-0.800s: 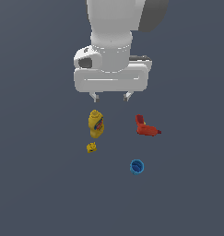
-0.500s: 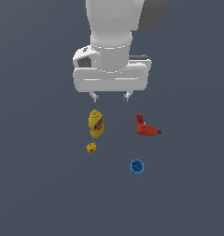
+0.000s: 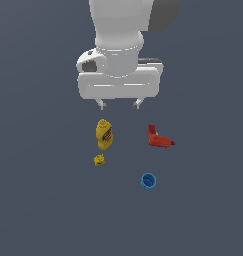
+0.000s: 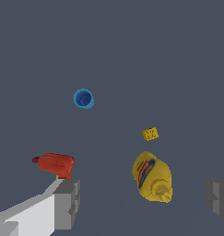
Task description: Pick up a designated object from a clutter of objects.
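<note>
Jaws spread, empty, above plain dark grey surface [image 3: 38,200].

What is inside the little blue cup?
Nothing shows inside the blue cup. The wrist view looks into its open mouth and only blue walls and bottom appear. One inner wall is hidden by the rim, so something tiny there could be missed.

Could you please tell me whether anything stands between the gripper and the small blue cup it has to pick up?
Nothing visible does. The open gripper hangs above the clutter, and the small round blue cup stands alone, apart from the yellow mustard bottle, tiny yellow block and red drill.
</note>
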Robot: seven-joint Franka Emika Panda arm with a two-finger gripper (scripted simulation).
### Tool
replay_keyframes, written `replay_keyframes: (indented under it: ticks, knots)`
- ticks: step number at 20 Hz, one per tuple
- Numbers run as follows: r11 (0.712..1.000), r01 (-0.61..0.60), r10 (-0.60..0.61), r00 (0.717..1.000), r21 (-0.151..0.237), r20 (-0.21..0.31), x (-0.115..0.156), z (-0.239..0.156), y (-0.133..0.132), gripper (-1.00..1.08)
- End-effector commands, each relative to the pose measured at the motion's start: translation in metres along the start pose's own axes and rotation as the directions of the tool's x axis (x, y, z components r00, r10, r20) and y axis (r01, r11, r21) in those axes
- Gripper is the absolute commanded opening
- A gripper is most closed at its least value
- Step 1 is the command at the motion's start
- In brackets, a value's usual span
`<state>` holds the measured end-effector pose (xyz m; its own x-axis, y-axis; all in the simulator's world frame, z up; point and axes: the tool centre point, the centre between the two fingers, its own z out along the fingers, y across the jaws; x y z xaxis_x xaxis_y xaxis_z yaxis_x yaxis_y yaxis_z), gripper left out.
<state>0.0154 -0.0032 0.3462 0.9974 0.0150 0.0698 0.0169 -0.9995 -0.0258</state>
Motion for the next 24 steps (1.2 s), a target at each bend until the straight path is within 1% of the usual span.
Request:
replay_keyframes:
  ticks: [1,7,13,18,24]
  knots:
    - [1.000,-0.001,0.001,1.000,0.000,0.000,0.001,0.001,0.000,1.00]
    - [1.000,-0.011,0.011,1.000,-0.001,0.005,0.011,0.013,-0.005,1.00]
    - [0.999,-0.031,0.031,0.999,-0.005,0.013,0.031,0.037,-0.016,1.00]
    - [0.998,-0.056,0.056,0.998,-0.009,0.023,0.052,0.071,-0.029,1.00]
    - [0.996,-0.091,0.091,0.995,-0.017,0.036,0.078,0.123,-0.051,1.00]
